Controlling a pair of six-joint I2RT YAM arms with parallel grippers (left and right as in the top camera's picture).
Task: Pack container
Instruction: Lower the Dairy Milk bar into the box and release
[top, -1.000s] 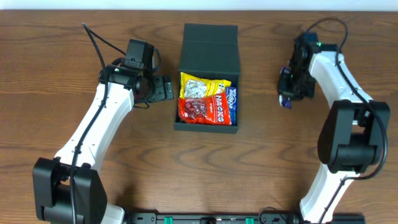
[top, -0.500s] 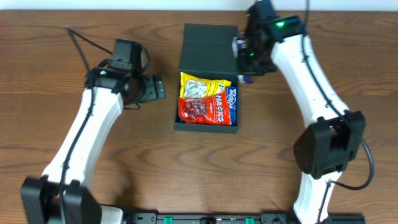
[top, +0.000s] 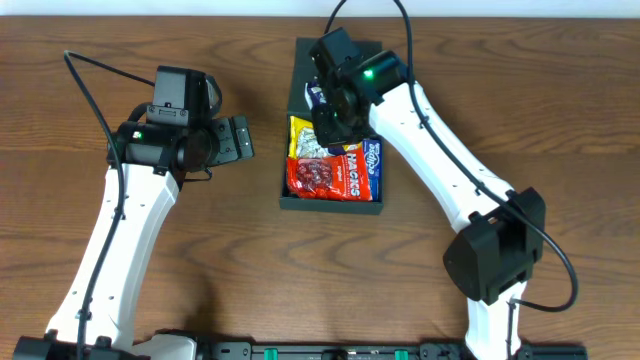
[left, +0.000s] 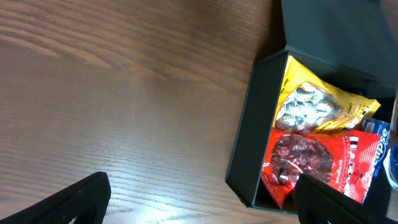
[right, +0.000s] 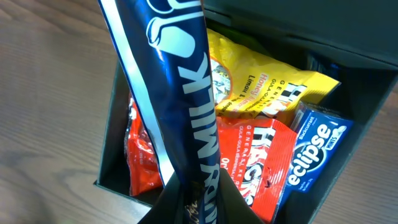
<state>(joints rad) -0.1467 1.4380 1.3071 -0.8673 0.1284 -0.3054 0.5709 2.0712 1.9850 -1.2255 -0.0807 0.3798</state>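
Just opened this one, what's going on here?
The right gripper holds a dark blue snack packet over the open container, which already has a yellow packet, a red packet and a blue Eclipse pack inside. The held packet is not yet in. The left gripper hangs open and empty beside the container's left side.

**Colours: box & pkts**

Dk green matte container (left: 249, 137). Clamped in right gripper (right: 196, 202): navy pkt (right: 180, 106), white lettering. Beyond fingers: yellow pkt (right: 261, 87), silver print; red pkt (right: 255, 162), white letters; blue pkt (right: 314, 155), white logo. Brown wood-grain table (left: 124, 93).
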